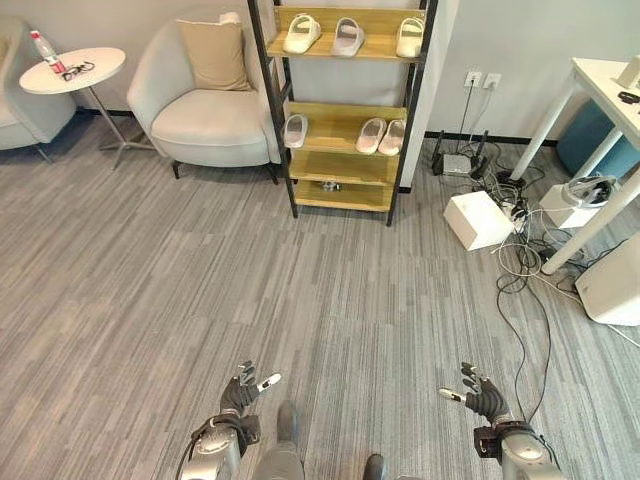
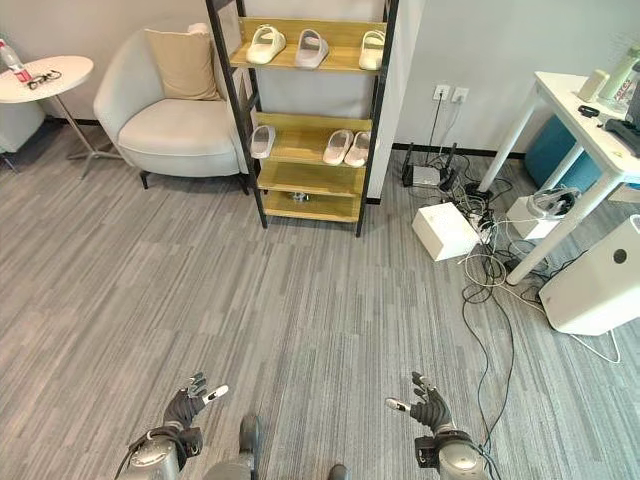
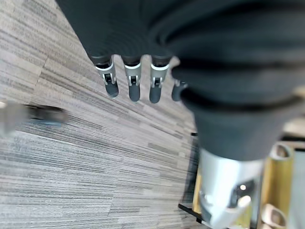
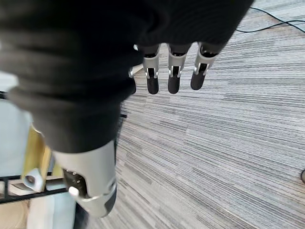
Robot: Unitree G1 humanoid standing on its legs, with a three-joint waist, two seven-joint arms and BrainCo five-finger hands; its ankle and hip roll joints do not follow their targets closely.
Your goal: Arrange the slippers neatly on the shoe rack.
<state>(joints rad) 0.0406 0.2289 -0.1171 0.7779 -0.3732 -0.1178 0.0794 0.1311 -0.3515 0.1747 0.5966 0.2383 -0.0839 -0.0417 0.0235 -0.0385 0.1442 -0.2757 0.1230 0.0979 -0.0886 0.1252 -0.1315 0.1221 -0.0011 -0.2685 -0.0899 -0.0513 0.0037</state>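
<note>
Six pale slippers (image 1: 347,36) are seen on the shoe rack (image 1: 344,112), well apart from the robot. The left robot hand (image 1: 243,390) and right robot hand (image 1: 482,396) are held wide, empty. The slippers are judged light, soft; the heel edge is best gripped.

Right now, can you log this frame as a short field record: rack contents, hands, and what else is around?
shoe rack: dark frame, wooden shelves, standing against the wall
top shelf: three pale slippers, spaced apart
middle shelf: one slipper at the left end, a pair side by side toward the right
lower shelf: a small dark object, too small to identify
left hand: open, empty, above the floor
right hand: open, empty, above the floor
surroundings: armchair left of the rack, cables and white boxes to its right
</note>
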